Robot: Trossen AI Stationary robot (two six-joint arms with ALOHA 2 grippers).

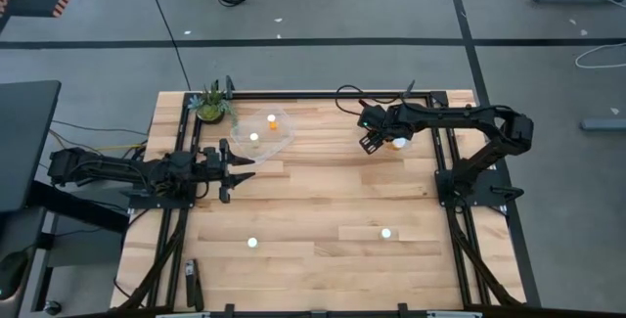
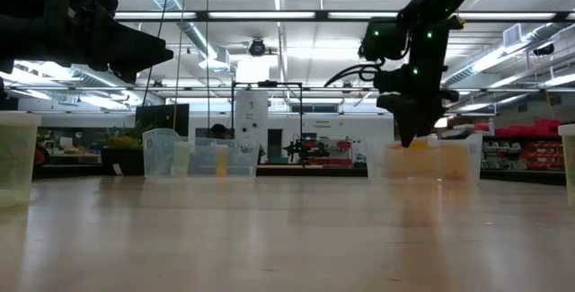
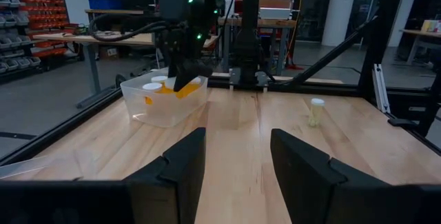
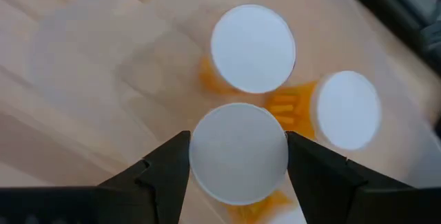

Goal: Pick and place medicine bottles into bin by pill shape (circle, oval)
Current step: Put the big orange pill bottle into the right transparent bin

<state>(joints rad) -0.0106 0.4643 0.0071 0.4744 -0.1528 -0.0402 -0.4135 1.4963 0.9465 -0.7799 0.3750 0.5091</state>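
My right gripper (image 1: 381, 140) hangs over a clear bin (image 3: 165, 110) at the table's far right, part open around a white-capped orange medicine bottle (image 4: 239, 151). Three more bottles (image 4: 253, 48) (image 4: 348, 110) are in that bin. My left gripper (image 1: 231, 167) is open and empty above the table's left side, near a second clear bin (image 1: 289, 127) that holds two bottles (image 1: 254, 137). Two bottles (image 1: 252, 243) (image 1: 385, 232) stand upright on the table toward its near edge. My right gripper has the bottle's round white cap (image 4: 200, 156) between its two fingers, one on each side of the cap. The fingers come from above, pointing down. The orange body (image 3: 189, 87) is below them in the bin; whether it touches the bin's floor is hidden.
A small potted plant (image 1: 210, 103) stands at the far left corner beside the left bin. Black frame rails (image 1: 445, 176) run along the table's left, right and far edges. Bare wood lies between the two bins and the two loose bottles.
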